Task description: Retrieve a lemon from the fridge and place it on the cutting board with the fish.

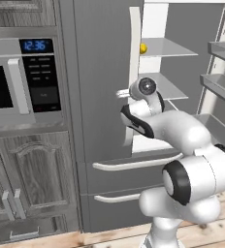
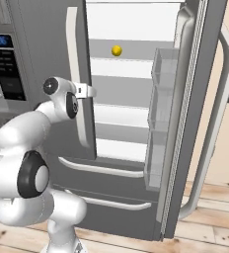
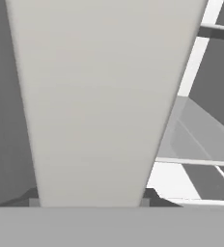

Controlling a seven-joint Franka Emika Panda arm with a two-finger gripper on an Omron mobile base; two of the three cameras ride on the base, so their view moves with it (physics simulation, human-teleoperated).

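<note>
From the right base view we see past the open right door (image 2: pixel 195 113), with its clear bins and long curved handle, into the white interior of the fridge (image 2: pixel 42 59), where the lemon (image 2: pixel 116 50) sits on an upper clear shelf, well apart from the gripper (image 2: pixel 90 90). From the left base view the lemon (image 1: pixel 143 48) peeks out just beside the edge of the closed left door, and there we also find a microwave (image 1: pixel 22 80) with a blue clock above dark wood-grain cabinets (image 1: pixel 32 184). The hand view shows us what neither base camera does: the smooth, pale left door handle (image 3: pixel 102 101) running broad and close between the fingertips (image 3: pixel 150 195). The gripper is positioned around that handle. The closed left door stands between the hand and the shelves. The floor (image 2: pixel 205 222) is light wood planking.
</note>
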